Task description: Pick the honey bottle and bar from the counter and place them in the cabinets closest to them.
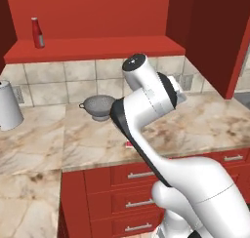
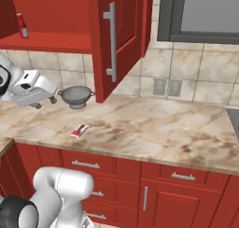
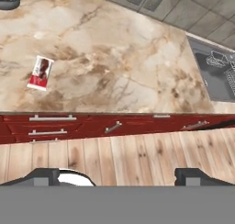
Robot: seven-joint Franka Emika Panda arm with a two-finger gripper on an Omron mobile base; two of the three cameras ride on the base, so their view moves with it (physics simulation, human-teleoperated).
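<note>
The bar (image 2: 80,130), a small white packet with red markings, lies flat on the beige marble counter (image 2: 154,129) near its front edge. In the hand view the bar (image 3: 40,73) sits at the upper left, well away from my gripper (image 3: 118,177), whose fingertips (image 3: 42,176) stand wide apart with nothing between them. In the right base view the gripper (image 2: 44,102) hangs above the counter, left of the colander and behind the bar. A red sliver of the bar (image 1: 128,144) peeks out beside my arm. The red cabinets (image 1: 93,49) stand open above. The honey bottle is out of view.
A grey colander (image 2: 76,95) sits by the backsplash. A tall slim red bottle (image 1: 37,32) stands on the cabinet shelf. An open cabinet door (image 2: 116,40) juts out over the counter. A white appliance (image 1: 7,105) stands far left, a sink (image 3: 215,71) to the right.
</note>
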